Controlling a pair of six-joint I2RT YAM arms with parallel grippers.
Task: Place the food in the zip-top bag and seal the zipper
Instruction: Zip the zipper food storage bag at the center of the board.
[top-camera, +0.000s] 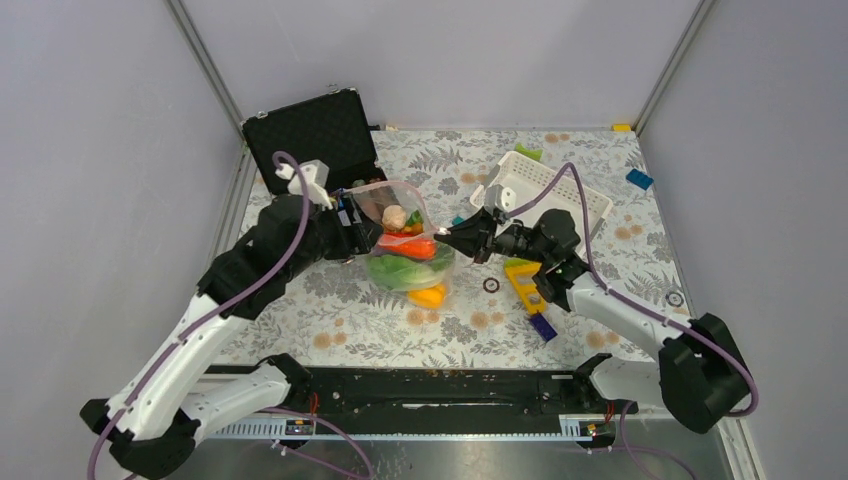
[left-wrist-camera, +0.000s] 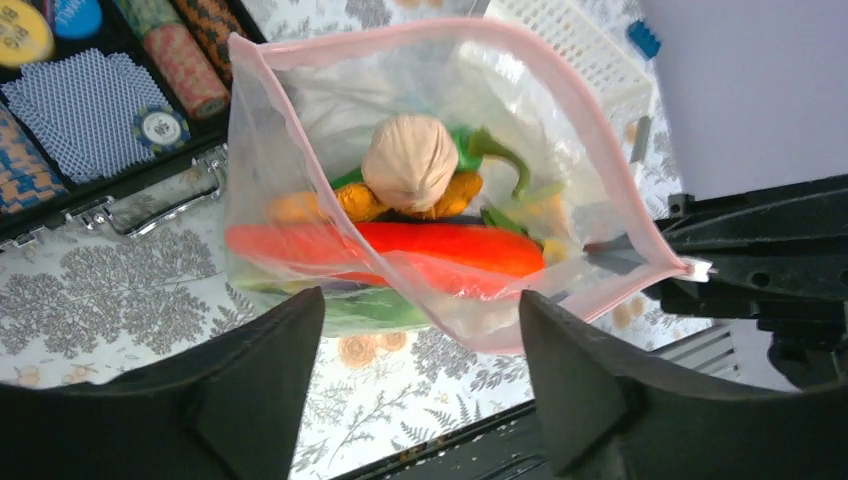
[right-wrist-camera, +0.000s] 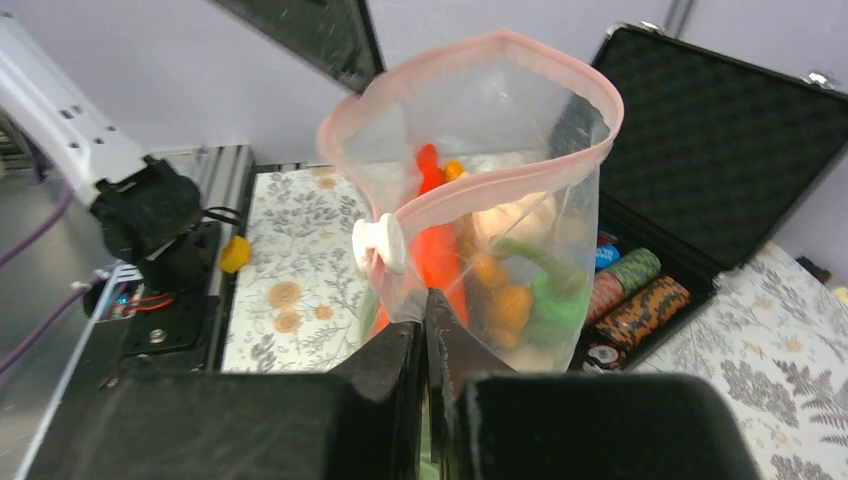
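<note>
several toy foods (left-wrist-camera: 440, 250) crowd the clear bag (left-wrist-camera: 300, 120), pink zipper (left-wrist-camera: 400, 38) unsealed.

**Your booth: grey walls, a flowered tabletop**

You are looking into a booth of plain pale grey walls (top-camera: 90, 150), where the back wall (top-camera: 440, 50) meets the sides at slanted aluminium posts (top-camera: 203, 60). The table (top-camera: 340, 325) wears a white cloth (top-camera: 640, 240) printed with grey ferns and orange blossoms (you see the same pattern in both wrist views). A black rail (top-camera: 440, 395) runs along the near edge. The light is soft and even, and shadows stay faint.
</note>
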